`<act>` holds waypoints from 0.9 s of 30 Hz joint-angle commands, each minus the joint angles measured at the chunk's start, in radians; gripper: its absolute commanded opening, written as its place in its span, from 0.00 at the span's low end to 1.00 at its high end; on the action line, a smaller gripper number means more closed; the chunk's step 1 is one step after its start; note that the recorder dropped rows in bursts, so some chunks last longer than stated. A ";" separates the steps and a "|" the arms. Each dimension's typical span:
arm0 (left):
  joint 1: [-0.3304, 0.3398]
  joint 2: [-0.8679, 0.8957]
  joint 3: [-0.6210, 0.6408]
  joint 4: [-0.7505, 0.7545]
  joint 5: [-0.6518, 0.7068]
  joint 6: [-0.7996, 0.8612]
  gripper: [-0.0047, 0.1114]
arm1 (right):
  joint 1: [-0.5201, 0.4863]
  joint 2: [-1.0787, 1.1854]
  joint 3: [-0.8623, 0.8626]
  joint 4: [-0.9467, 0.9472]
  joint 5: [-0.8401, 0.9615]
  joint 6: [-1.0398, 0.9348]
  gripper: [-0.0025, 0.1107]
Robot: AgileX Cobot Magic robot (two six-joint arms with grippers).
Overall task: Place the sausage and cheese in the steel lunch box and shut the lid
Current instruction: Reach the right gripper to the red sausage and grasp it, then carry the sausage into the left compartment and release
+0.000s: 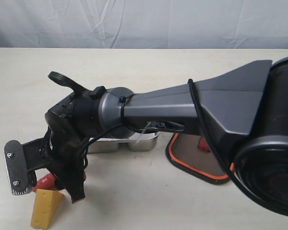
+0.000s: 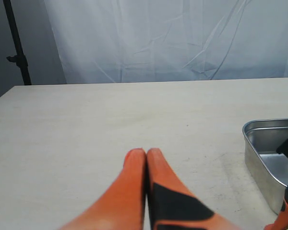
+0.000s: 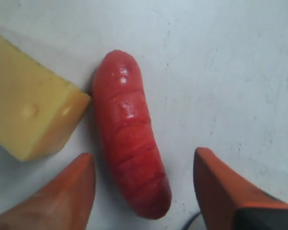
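Okay, heads up. Your right gripper (image 3: 144, 160) is about half open and holds nothing, with one finger on each side of the sausage (image 3: 129, 143), which lies on the table (image 3: 240, 72).

Risks as I judge them:
- The cheese (image 3: 29, 110) touches the sausage on one side. The finger there could catch its corner or shove it as you close.
- The fingers straddle one end of the sausage, not the middle. It's glossy and round, so it may pivot or squirt out.

The left gripper (image 2: 146, 160) is closed with fingertips together and nothing between them, near the steel lunch box (image 2: 271, 158). The lid (image 1: 197, 160) lies off the box, beside it.

There's a small label on the right arm (image 1: 206, 100), partly hidden, ending in "PER". I see no other writing.
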 commanded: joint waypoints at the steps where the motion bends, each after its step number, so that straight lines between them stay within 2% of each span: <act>1: -0.003 -0.005 0.003 -0.004 -0.002 -0.001 0.04 | 0.004 0.016 -0.006 -0.002 -0.004 -0.006 0.48; 7: -0.003 -0.005 0.003 -0.004 -0.002 -0.001 0.04 | 0.004 0.018 -0.006 0.000 -0.003 -0.006 0.02; 18: -0.003 -0.005 0.003 -0.004 -0.002 -0.001 0.04 | 0.002 -0.033 -0.096 -0.027 -0.016 0.087 0.02; 22: -0.003 -0.005 0.003 -0.006 -0.002 -0.001 0.04 | -0.016 -0.072 -0.126 -0.127 -0.009 0.194 0.02; 27: -0.003 -0.005 0.003 -0.006 -0.002 -0.001 0.04 | -0.099 -0.105 -0.126 -0.297 0.085 0.394 0.02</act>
